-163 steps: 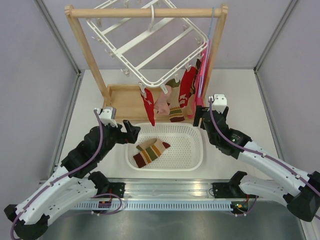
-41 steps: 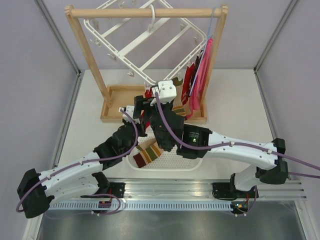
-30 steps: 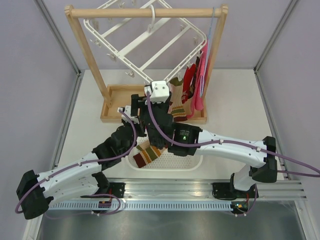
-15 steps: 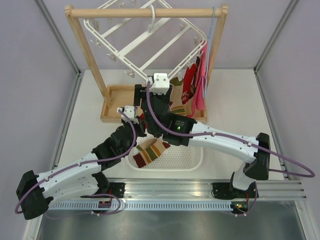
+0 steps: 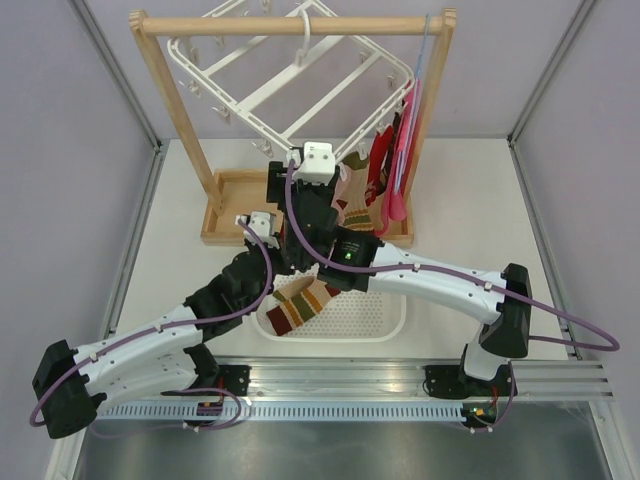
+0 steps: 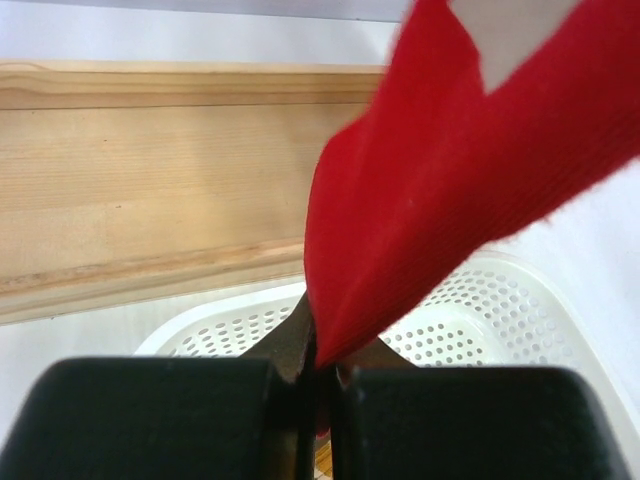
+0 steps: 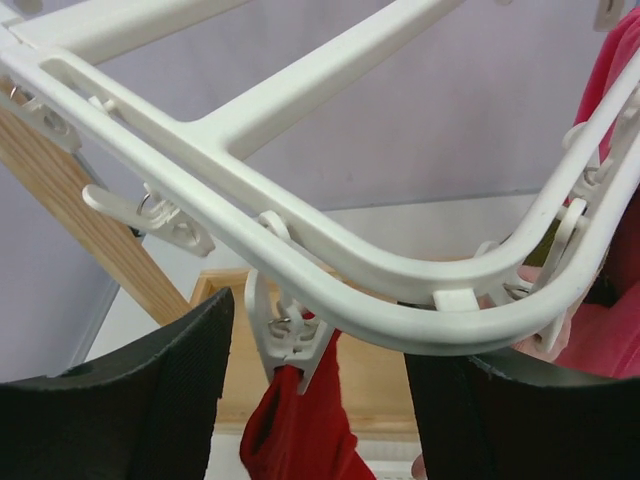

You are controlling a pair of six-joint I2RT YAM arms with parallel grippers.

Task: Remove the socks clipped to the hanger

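The white hanger [image 5: 300,85] hangs tilted from the wooden rack. Along its lower right edge several socks stay clipped, among them a red one [image 5: 378,165] and a pink and brown pair [image 5: 352,205]. My left gripper [image 6: 320,365] is shut on the bottom tip of a red sock [image 6: 450,170], which stretches up to a white clip [image 7: 285,335] on the hanger's rim [image 7: 400,275]. My right gripper [image 7: 320,400] is open, with its fingers [image 7: 130,400] on either side of that clip and not touching it. In the top view the right gripper [image 5: 290,172] is at the hanger's lowest corner, above the left gripper [image 5: 262,228].
A white perforated basket [image 5: 385,310] sits under the arms with one striped sock [image 5: 300,300] in it. The wooden rack's base tray [image 5: 235,205] lies behind the basket. A large pink-red cloth [image 5: 405,150] hangs by the rack's right post [image 5: 430,110].
The right arm has reached further up and back to the hanger's lower corner, and its jaws have narrowed a little around the clip. The left gripper has moved sideways and closed on the red sock.
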